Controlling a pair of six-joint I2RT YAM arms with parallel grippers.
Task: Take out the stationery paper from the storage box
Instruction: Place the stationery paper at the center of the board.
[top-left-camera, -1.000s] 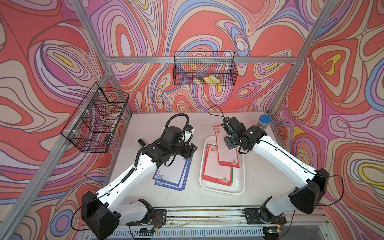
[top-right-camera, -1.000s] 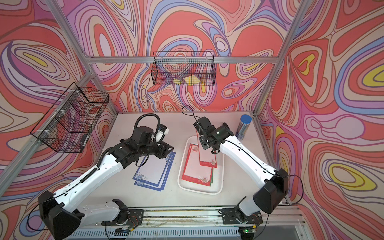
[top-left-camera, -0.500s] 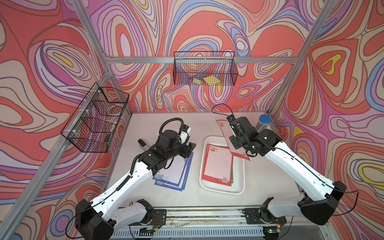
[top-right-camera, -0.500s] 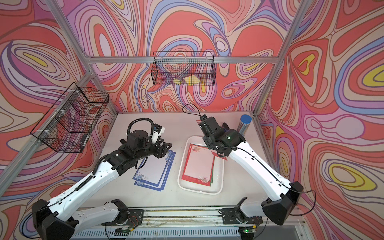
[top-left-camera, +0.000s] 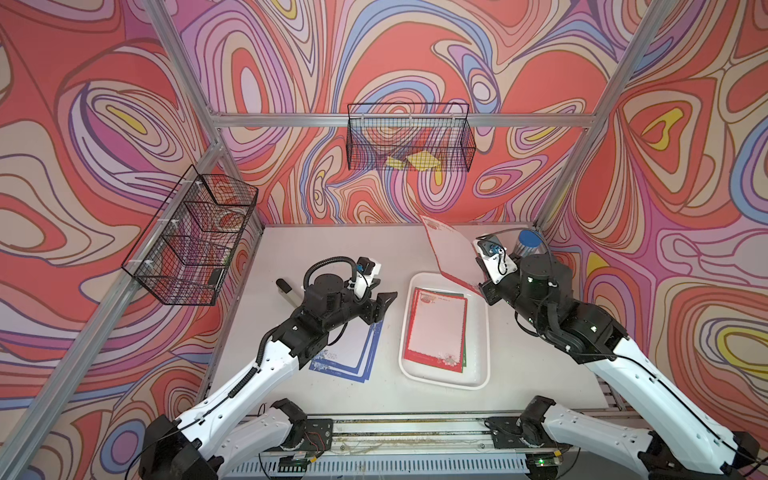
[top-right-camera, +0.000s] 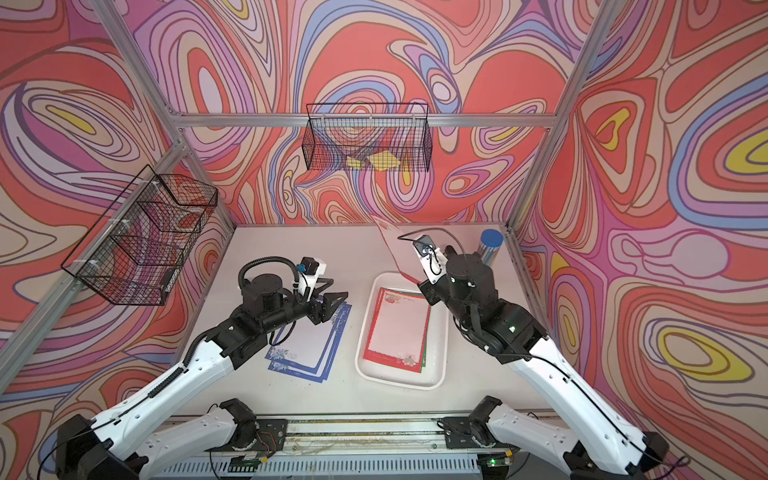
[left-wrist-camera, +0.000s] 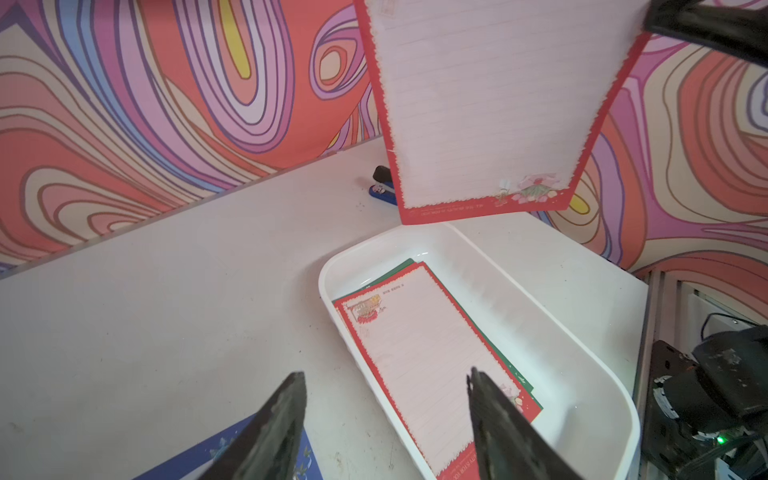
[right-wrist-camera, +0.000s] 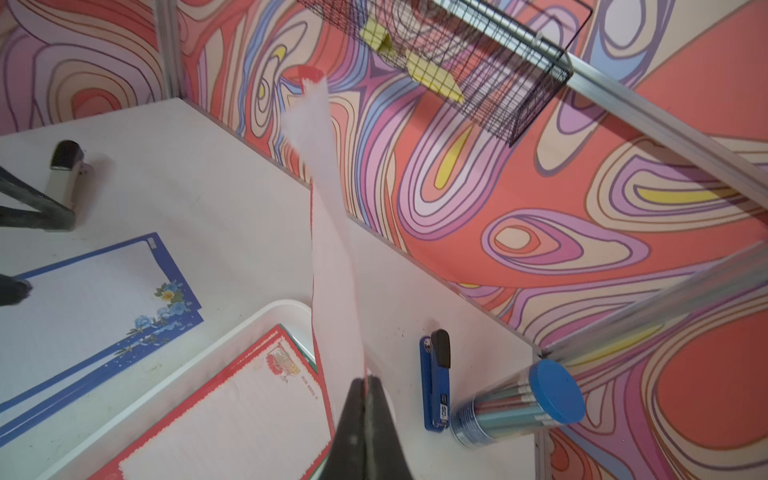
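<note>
The storage box (top-left-camera: 440, 383) (top-right-camera: 395, 383) (left-wrist-camera: 540, 307) (right-wrist-camera: 232, 332) lies at mid-table holding stationery paper with red borders (top-left-camera: 436, 332) (top-right-camera: 397, 328) (left-wrist-camera: 424, 353) (right-wrist-camera: 232, 419); a green edge peeks out beneath. My right gripper (top-left-camera: 484, 286) (top-right-camera: 424, 286) (right-wrist-camera: 368, 380) is shut on a corner of one red-bordered sheet (top-left-camera: 451, 251) (top-right-camera: 395, 249) (left-wrist-camera: 490, 104) (right-wrist-camera: 332, 257), which stands steeply tilted above the box's far right corner. Blue-bordered sheets (top-left-camera: 349, 353) (top-right-camera: 307, 345) (right-wrist-camera: 83, 299) lie on the table left of the box. My left gripper (top-left-camera: 384, 301) (top-right-camera: 336, 297) (left-wrist-camera: 386, 372) hangs open and empty over their far end.
A blue stapler (right-wrist-camera: 436, 378) (left-wrist-camera: 382, 193) and a pencil tube with a blue cap (right-wrist-camera: 519, 403) (top-left-camera: 528, 245) lie at the far right corner. A pale stapler (top-left-camera: 286, 291) sits far left. Wire baskets hang on the back wall (top-left-camera: 409, 139) and the left wall (top-left-camera: 191, 237).
My right gripper has carried the red-bordered sheet up and to the right, off the stack in the box, so it now stands tilted in the air. The left jaws have widened slightly.
</note>
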